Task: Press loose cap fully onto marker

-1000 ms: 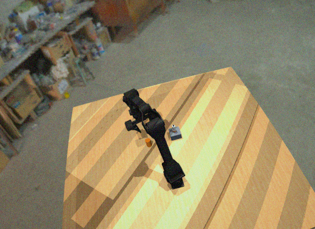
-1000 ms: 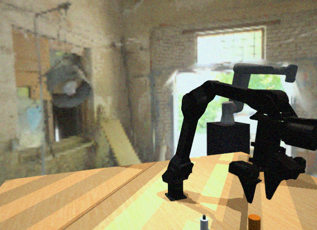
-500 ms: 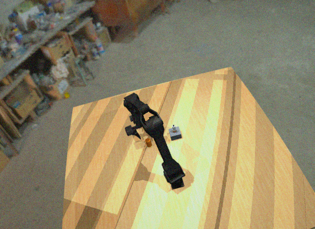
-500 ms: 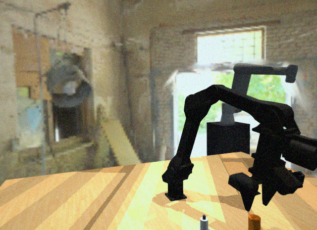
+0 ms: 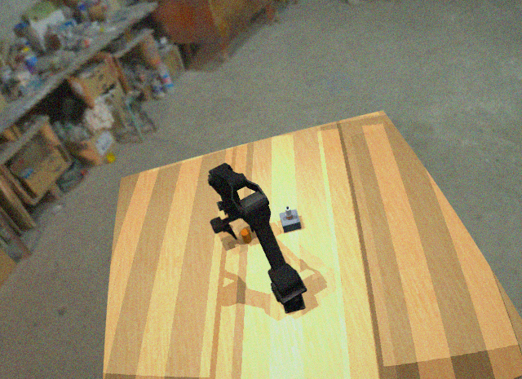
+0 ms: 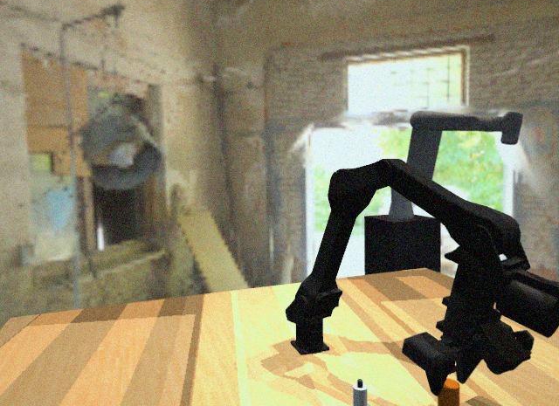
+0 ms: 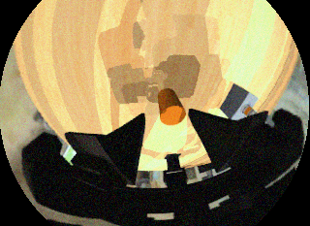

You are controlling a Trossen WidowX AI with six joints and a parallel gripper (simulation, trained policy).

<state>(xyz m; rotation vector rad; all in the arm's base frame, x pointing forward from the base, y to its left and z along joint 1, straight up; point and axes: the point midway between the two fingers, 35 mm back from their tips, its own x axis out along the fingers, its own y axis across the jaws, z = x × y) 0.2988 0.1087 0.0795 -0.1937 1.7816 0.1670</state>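
The orange cap [image 5: 245, 235] [image 6: 449, 396] [image 7: 171, 114] stands upright on the table. My gripper [image 6: 447, 387] [image 7: 167, 113] is open, with its fingertips low at the cap. In the wrist view the cap shows between the two fingertips, with a gap on each side. In the top view the arm hides part of the gripper. The white marker [image 5: 288, 212] [image 6: 360, 395] stands upright with its dark tip up and bare. It is in the grey holder block [image 5: 292, 225] [image 7: 234, 101], to one side of the cap. The block is out of frame in the exterior view.
The striped wooden table [image 5: 160, 282] [image 6: 135, 343] bears the arm's base, the holder block and the cap. The arm's shadow lies on the table. A grey robot arm on a black pedestal [image 6: 402, 244] shows beyond the table in the exterior view.
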